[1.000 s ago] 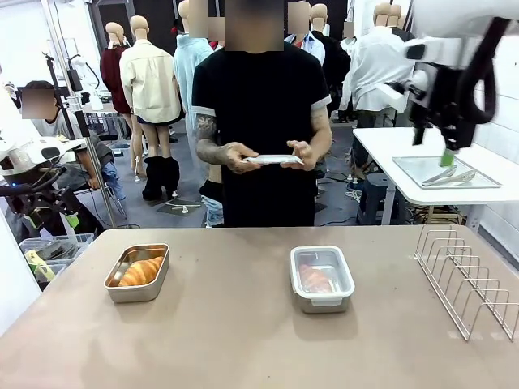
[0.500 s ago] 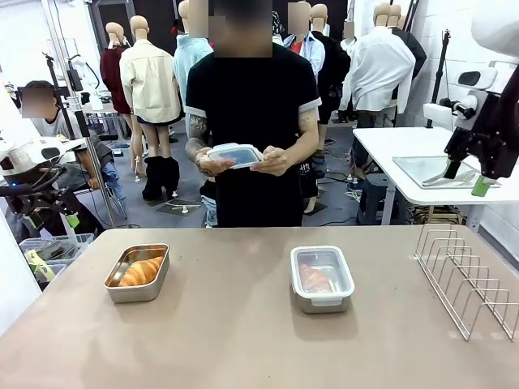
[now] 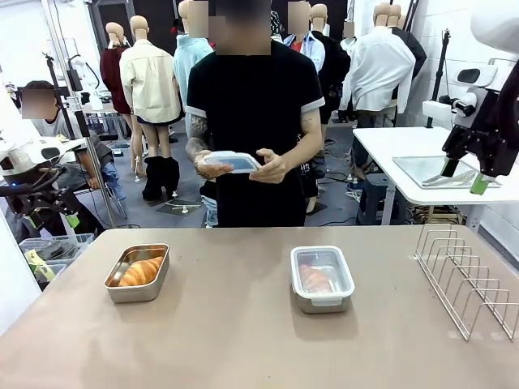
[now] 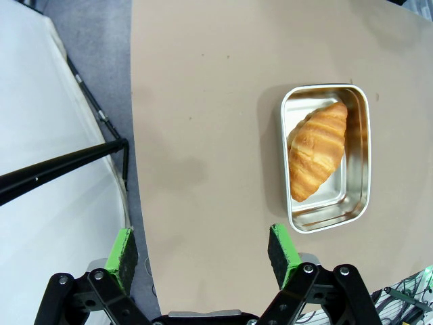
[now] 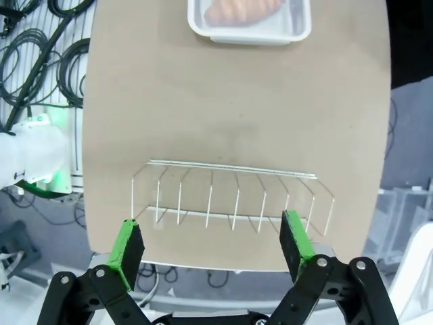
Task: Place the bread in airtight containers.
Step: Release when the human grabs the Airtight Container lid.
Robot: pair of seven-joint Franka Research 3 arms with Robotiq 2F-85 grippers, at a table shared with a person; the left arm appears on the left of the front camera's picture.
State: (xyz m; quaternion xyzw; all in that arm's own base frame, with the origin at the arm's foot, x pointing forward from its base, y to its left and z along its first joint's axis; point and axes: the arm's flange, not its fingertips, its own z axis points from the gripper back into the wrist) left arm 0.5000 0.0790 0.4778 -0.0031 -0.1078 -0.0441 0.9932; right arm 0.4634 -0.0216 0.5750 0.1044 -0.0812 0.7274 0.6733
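An open steel airtight container (image 3: pixel 137 274) at the table's left holds one croissant of the bread (image 3: pixel 142 270). A second container (image 3: pixel 322 278) near the middle has its lid on, and a croissant shows through it. The person behind the table holds another lid (image 3: pixel 233 161) in both hands. My left gripper (image 4: pixel 203 252) hangs open high above the table edge, with the open tin (image 4: pixel 327 156) and its croissant (image 4: pixel 316 150) off to one side. My right gripper (image 3: pixel 464 177) is raised at the far right, open. From above, the right gripper (image 5: pixel 211 244) looks down on the wire rack.
A wire rack (image 3: pixel 466 275) stands at the table's right edge, directly under my right gripper (image 5: pixel 233 200). Behind it is a white side table with a flat metal tray (image 3: pixel 418 166) and tongs. Bare tabletop lies between the two tins and in front of them.
My right arm has swung right and lower, away from the person. The person shifted the lid to their side and turned it in both hands. Both tins stay put.
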